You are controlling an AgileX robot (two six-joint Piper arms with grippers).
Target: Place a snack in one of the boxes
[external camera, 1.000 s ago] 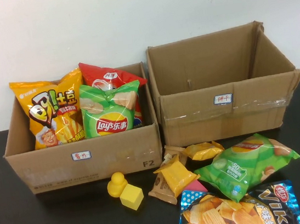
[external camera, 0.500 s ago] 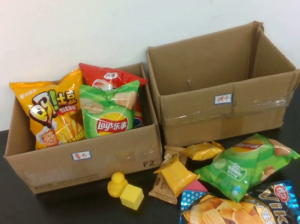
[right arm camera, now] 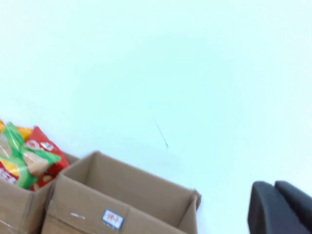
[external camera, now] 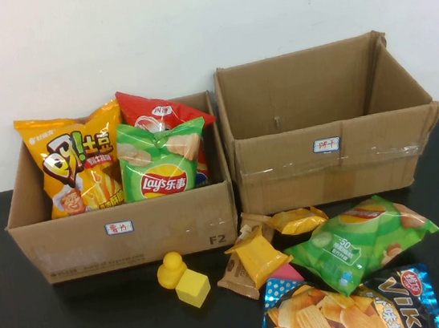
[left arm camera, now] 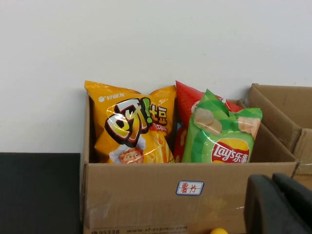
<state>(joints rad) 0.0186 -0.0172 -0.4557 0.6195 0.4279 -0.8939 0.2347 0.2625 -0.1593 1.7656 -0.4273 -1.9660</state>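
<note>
On the black table (external camera: 102,317), snack bags (external camera: 359,243) lay before two cardboard boxes (external camera: 324,130), while the left end effector (left arm camera: 280,204) and right end effector (right arm camera: 282,207) stayed closed, empty, away from the boxes.

- We see two boxes, the left box (external camera: 123,233) and the right box (external camera: 332,157), of matt brown corrugated cardboard, with glossy clear tape (external camera: 325,165) on the right one.
- The chip bags, such as the green bag (external camera: 162,159) and the blue bag (external camera: 352,312), look like shiny plastic film, crinkled.
- The yellow block (external camera: 192,287) looks smooth and matt.
- The bench (external camera: 103,325) is black and matt.
- Both hands, left (left arm camera: 280,204) and right (right arm camera: 280,207), look like matt black plastic.
</note>
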